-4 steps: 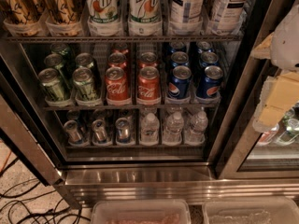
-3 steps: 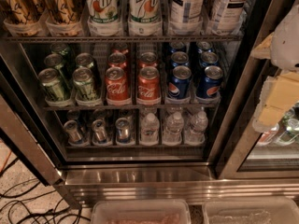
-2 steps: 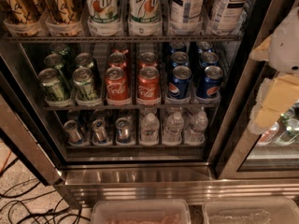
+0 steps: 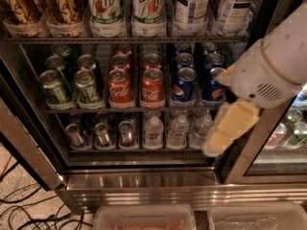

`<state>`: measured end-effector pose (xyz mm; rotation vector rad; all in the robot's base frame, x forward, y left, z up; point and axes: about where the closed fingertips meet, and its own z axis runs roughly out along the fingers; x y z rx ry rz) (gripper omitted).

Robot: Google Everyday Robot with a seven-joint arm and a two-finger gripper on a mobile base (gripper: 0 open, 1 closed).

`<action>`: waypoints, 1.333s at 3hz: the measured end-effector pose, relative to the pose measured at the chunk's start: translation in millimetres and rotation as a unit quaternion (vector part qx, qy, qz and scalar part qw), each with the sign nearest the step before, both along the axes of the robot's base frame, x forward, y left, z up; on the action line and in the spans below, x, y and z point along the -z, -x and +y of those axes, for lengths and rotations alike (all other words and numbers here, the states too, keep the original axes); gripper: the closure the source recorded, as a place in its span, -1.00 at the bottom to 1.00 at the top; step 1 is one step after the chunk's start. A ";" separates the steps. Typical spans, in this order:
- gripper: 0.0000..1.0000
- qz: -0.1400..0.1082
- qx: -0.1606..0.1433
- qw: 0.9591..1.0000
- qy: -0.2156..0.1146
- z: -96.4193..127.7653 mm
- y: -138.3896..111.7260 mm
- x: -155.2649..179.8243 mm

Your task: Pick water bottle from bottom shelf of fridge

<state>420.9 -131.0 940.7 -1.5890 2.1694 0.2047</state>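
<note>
Three small clear water bottles with white caps stand in the right lanes of the bottom shelf [image 4: 139,150] of the fridge [image 4: 144,182]: one at the left [image 4: 154,131], one in the middle [image 4: 178,130], one at the right [image 4: 201,128]. Silver-topped cans [image 4: 102,133] fill the left lanes. My gripper [image 4: 214,143], pale yellow on a white arm [image 4: 273,66], reaches in from the upper right. It hangs in front of the shelf's right end, just right of the rightmost bottle and partly in front of it.
Above the bottom shelf is a rack of green cans [image 4: 55,86], Coke cans [image 4: 152,86] and Pepsi cans [image 4: 184,83]. Tall 7up bottles [image 4: 147,6] stand higher up. A dark door frame [image 4: 249,152] rises at the right. Cables [image 4: 29,210] lie on the floor at the left. Clear bins [image 4: 144,218] sit below.
My arm and gripper have swung left and downward from the right edge, and now hang in front of the right end of the bottom shelf. The bottles have not moved.
</note>
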 end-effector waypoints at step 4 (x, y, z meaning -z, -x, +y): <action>-1.00 0.004 0.067 0.941 -0.332 126.5 9.7 141.5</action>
